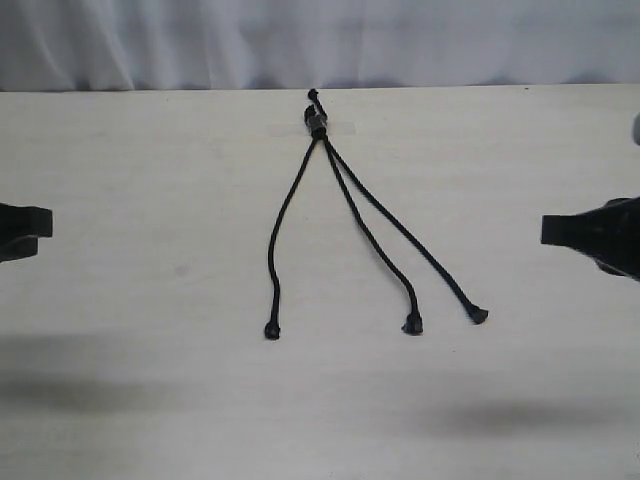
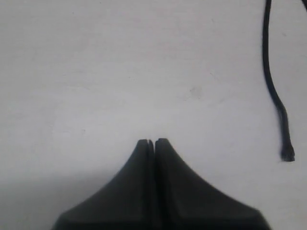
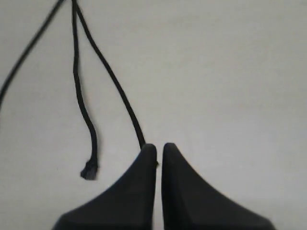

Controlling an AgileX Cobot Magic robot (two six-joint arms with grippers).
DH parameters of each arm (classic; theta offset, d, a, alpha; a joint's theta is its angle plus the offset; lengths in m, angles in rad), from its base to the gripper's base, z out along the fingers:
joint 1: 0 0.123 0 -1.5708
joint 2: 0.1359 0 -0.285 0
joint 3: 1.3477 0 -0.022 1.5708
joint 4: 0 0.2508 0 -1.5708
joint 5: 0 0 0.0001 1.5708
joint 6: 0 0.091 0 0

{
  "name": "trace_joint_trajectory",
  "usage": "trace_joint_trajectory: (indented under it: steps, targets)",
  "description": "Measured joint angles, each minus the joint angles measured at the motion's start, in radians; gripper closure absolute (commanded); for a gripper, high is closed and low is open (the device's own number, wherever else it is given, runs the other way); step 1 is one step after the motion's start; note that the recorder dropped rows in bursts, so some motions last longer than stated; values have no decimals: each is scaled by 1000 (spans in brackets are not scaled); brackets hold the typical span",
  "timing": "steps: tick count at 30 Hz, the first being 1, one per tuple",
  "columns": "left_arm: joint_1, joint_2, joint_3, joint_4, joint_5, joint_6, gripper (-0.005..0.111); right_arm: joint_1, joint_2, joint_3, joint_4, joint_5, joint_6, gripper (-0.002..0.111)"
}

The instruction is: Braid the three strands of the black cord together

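1. Lying flat on the pale table (image 1: pixel 130 150), your black cord (image 1: pixel 318 122) has its knotted end at the far side, near the white curtain (image 1: pixel 200 40), and fans out toward the near edge.
2. You can see that the three strands (image 1: pixel 345 188) are thin, matte and rope-textured. They are entirely unbraided, and none crosses another below the knot.
3. Your left strand (image 1: pixel 283 225) bows outward and lies apart from the other two. The middle strand (image 1: pixel 372 240) and right strand (image 1: pixel 412 240) start close together and spread gradually.
4. Each strand ends in a small knobby tip, and the three tips lie roughly level with one another.
5. Your left gripper (image 2: pixel 152 142) has its fingers pressed together, with only a hairline seam between them. It holds nothing and sits over bare table, well apart from the left strand's tip.
6. Your right gripper (image 3: pixel 159 146) shows a narrow slit between its fingers, with nothing in it. From the wrist, the right strand's end disappears behind one fingertip, but the exterior view shows the gripper well clear of the cord.
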Motion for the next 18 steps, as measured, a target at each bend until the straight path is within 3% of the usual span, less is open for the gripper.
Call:
trace_joint_trajectory:
  steps: [4,6,8,9,11,13,18]
  targets:
    - [-33,4,-21,17,9,-32,107,0,192,-130,116,108,-148,104]
    - [-75,4,-22,99,4,-106,107,0,288,-191,205,140,-259,104]
    - [-151,6,-23,338,33,-334,107,0,421,-263,288,182,-378,99]
    - [-190,6,-25,516,78,-532,107,0,479,-295,305,201,-410,94]
    - [-226,6,-25,676,131,-693,107,5,549,-316,323,213,-446,81]
    - [-254,6,-25,694,130,-738,107,55,593,-321,328,189,-458,68]
    - [-306,6,-58,688,94,-718,107,170,687,-361,328,80,-460,66]
